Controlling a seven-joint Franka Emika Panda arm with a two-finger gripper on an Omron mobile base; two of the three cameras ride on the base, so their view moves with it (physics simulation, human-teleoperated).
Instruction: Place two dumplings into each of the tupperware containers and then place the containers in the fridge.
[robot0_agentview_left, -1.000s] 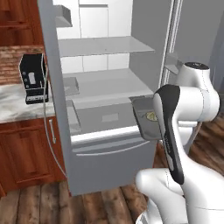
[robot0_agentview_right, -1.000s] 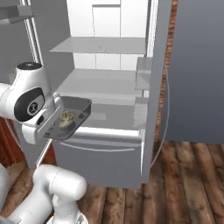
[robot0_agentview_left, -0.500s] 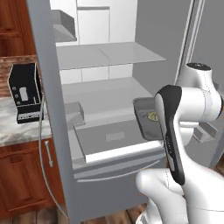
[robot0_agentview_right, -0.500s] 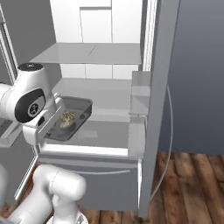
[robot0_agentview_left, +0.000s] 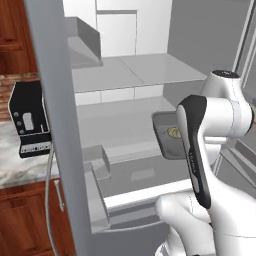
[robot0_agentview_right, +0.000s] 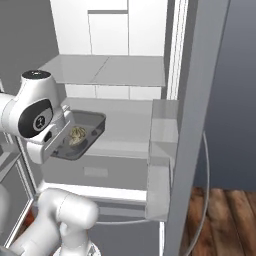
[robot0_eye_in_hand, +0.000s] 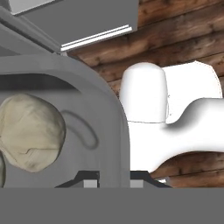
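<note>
Where the two dark fingertips rise at the bottom of the hand view, they stand close together with the grey rim of a tub between them, so the gripper is pinched shut on that rim. Inside the tub, just left of the clamped rim, lies a pale tan dumpling, with the edge of a second one at the far left. Beyond the rim, below the hand, run dark wooden floor boards.

From the base views, the tub hangs level at the end of the white arm, in front of the open fridge and short of its lower pale shelf; the dumplings sit as a mottled lump in its middle. The fridge door stands open at the left, another at the right with clear bins.

On the marble counter left of the fridge stands a black appliance with small white marks, too small to read. No brand or label can be read anywhere.
</note>
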